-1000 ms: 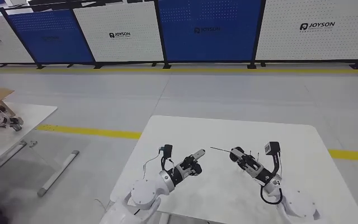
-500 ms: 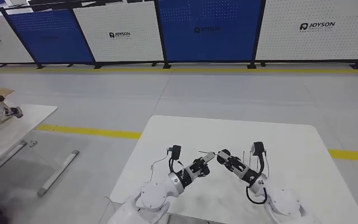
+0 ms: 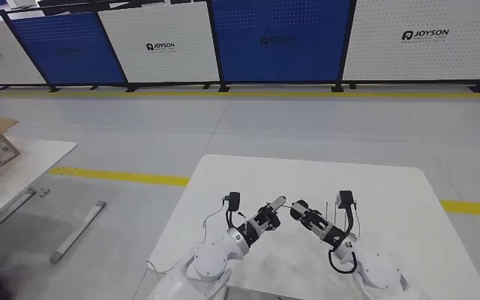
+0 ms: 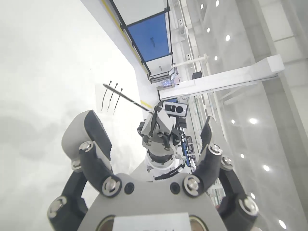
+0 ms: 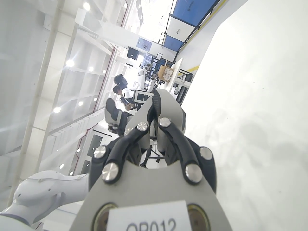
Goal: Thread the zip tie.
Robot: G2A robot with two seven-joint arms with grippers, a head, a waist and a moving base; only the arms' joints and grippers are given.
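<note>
A thin black zip tie (image 4: 125, 98) sticks out of my right gripper (image 5: 155, 97), which is shut on its one end. In the top view the right gripper (image 3: 300, 210) hovers over the table's front middle, tip to tip with my left gripper (image 3: 273, 209). The left gripper (image 4: 149, 117) stands open, its two dark pads (image 4: 99, 132) spread wide with nothing between them. From the left wrist, the right gripper shows between those fingers, farther off, and the tie's free end points away over the table.
Three spare zip ties (image 4: 111, 97) lie side by side on the white table (image 3: 247, 176), just behind the right arm (image 3: 328, 204). The table's far edge (image 3: 315, 159) borders an open floor with a yellow line.
Both arms have come together toward the table's front middle. In the last half second the left gripper tilted upward beside the tie's tip; the right gripper held still.
</note>
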